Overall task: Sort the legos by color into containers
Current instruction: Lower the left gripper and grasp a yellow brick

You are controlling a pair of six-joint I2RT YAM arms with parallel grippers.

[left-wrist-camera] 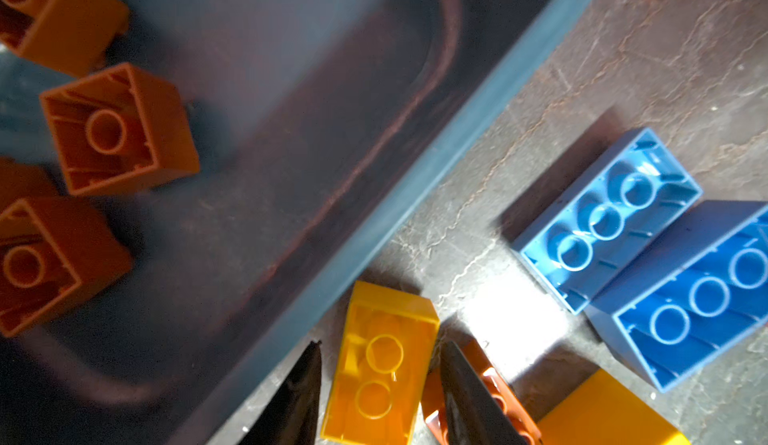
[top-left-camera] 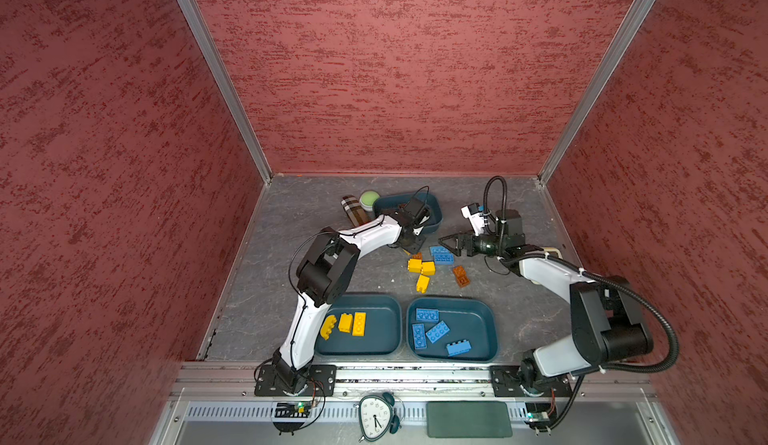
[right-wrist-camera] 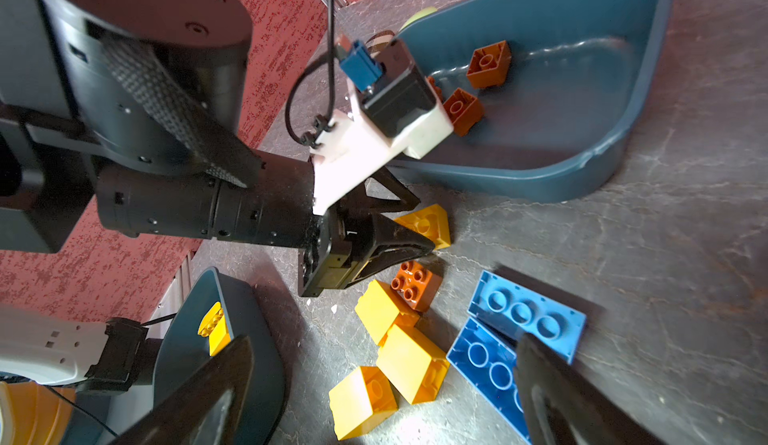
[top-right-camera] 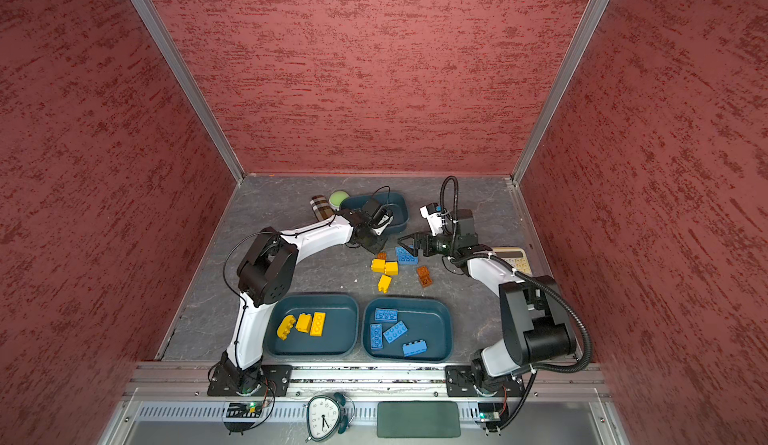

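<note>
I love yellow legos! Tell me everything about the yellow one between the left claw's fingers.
The yellow brick is shiny plastic, lying upside down on the grey table: its hollow underside with two round tubes faces up. It sits outside the far tub, beside its rim. The dark fingers of the left gripper stand on either side of it; they are not squeezing it yet. A brown brick lies close by, behind one finger.
</note>
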